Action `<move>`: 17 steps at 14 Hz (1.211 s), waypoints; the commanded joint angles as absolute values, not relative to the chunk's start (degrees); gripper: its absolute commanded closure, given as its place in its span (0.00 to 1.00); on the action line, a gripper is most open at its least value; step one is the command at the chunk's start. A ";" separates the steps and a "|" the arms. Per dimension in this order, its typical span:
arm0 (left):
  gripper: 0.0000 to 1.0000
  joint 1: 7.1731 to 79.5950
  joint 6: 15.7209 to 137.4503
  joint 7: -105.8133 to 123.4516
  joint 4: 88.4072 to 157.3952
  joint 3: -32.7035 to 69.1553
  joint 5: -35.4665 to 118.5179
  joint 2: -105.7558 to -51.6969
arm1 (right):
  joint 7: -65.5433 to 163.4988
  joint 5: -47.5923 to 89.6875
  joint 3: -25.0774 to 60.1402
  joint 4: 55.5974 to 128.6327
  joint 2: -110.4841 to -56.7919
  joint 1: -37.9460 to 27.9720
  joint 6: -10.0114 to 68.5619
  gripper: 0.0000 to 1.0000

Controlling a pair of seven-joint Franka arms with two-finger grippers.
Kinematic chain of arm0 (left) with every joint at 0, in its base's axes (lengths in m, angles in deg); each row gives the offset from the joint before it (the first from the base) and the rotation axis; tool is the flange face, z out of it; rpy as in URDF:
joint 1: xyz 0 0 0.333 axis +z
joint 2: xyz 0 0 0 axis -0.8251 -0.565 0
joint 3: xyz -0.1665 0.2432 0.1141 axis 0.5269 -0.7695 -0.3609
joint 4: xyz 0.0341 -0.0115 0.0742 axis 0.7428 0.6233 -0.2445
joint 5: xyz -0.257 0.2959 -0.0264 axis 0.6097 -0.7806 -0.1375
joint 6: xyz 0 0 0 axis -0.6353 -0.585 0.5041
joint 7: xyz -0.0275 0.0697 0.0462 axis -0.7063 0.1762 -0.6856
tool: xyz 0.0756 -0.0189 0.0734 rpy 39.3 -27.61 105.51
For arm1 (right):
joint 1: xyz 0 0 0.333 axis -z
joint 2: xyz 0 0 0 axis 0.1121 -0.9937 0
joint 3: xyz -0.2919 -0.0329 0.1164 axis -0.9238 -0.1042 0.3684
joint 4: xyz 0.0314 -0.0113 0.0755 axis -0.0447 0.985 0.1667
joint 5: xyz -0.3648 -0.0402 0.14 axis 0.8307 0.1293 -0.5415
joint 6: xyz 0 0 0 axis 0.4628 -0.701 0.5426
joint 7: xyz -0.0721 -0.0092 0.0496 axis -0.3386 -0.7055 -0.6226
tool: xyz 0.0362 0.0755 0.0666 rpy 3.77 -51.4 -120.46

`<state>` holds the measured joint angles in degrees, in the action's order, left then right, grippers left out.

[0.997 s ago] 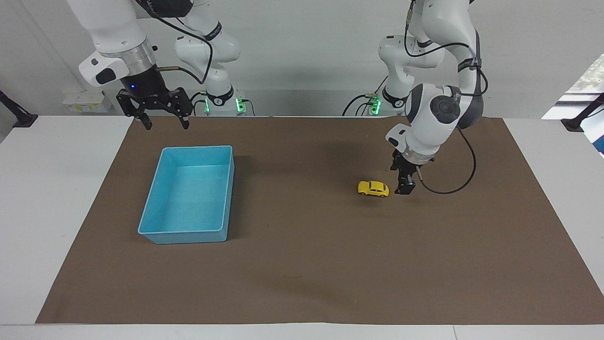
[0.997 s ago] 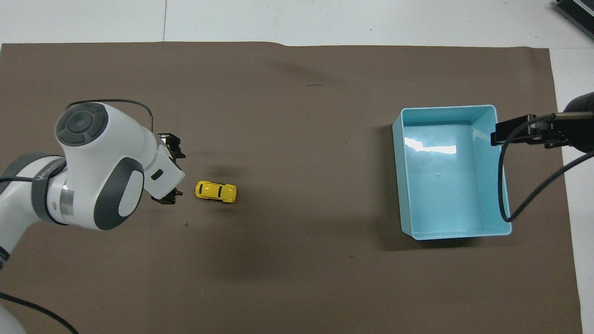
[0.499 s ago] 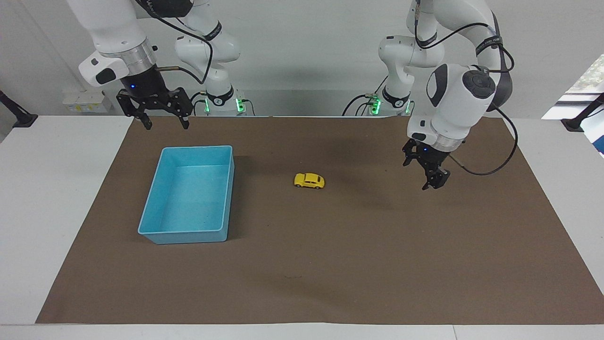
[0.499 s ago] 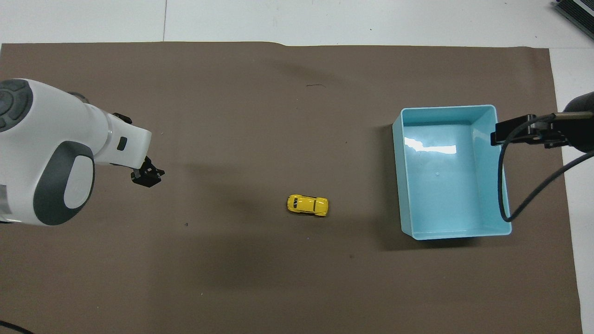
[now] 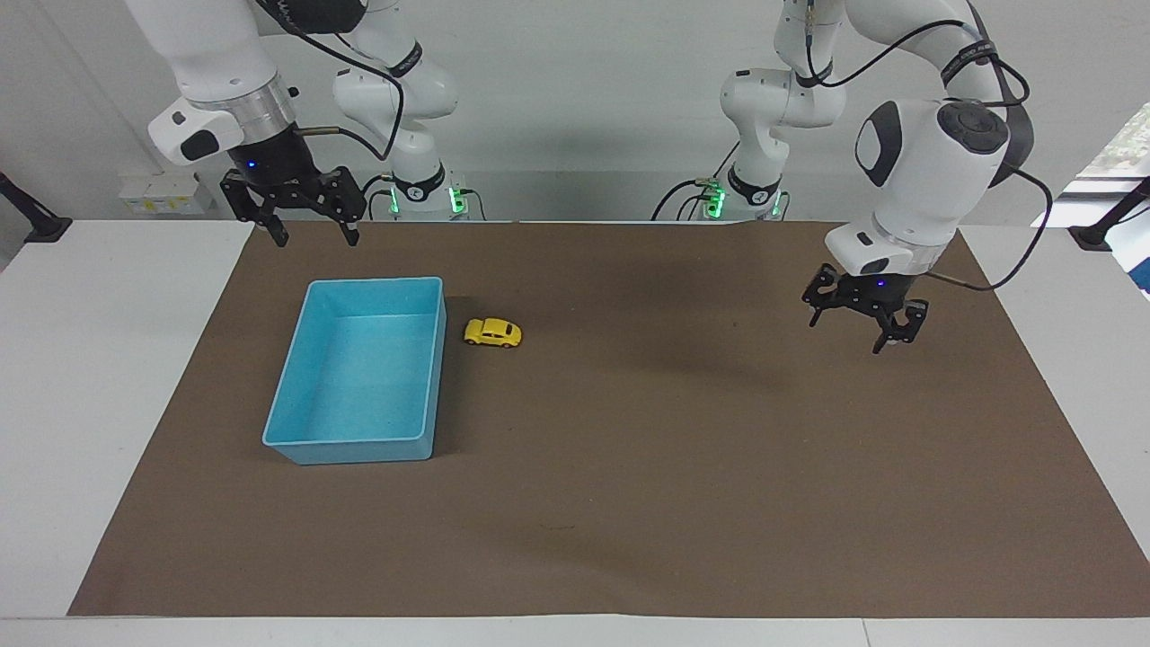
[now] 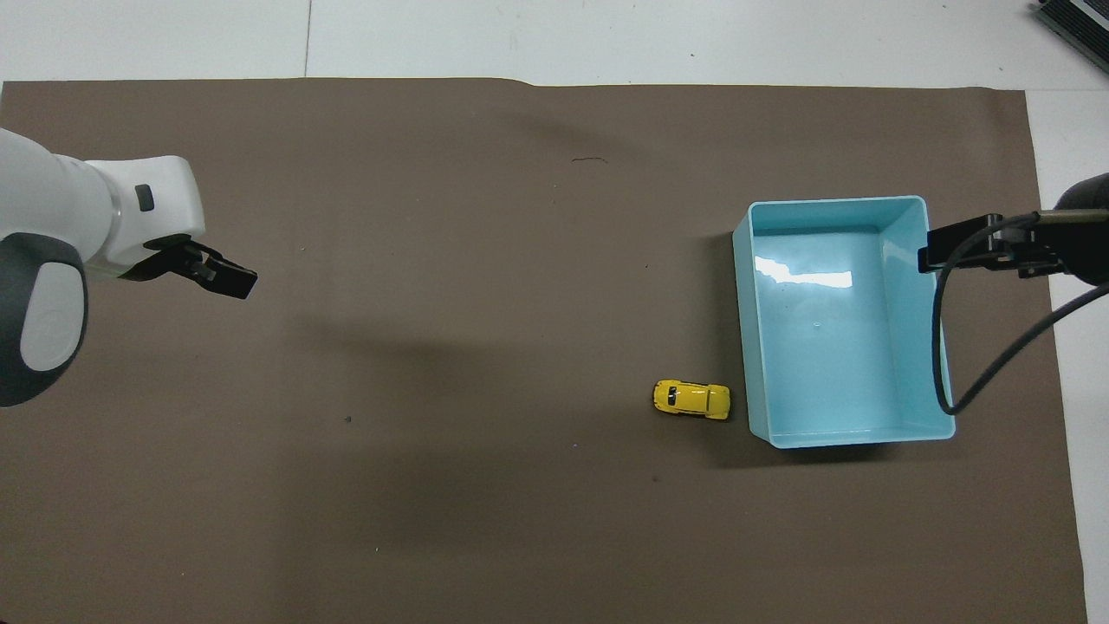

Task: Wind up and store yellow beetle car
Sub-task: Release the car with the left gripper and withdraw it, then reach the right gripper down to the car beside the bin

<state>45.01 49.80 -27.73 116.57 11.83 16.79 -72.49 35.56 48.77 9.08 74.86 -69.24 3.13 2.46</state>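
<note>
One yellow beetle car (image 5: 492,332) lies well apart from left gripper (image 5: 864,325).

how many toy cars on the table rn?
1. The car sits on the brown mat, right beside the blue tray at its wall toward the left arm's end, outside it. The tray's inside shows no other car, and nothing hides one.

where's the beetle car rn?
The yellow beetle car sits on the brown mat just beside the blue tray, outside its wall facing the left arm's end, toward the tray's corner nearer the robots; neither gripper is near it.
</note>
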 commanded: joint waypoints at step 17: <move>0.00 49.62 29.96 -9.70 104.85 12.03 16.04 -70.95 | 77.39 48.65 11.56 87.85 -62.93 0.64 2.98 0.00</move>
<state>49.02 30.56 -10.18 104.68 11.42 16.74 -71.62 66.88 48.61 11.59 83.59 -64.70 -0.05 0.26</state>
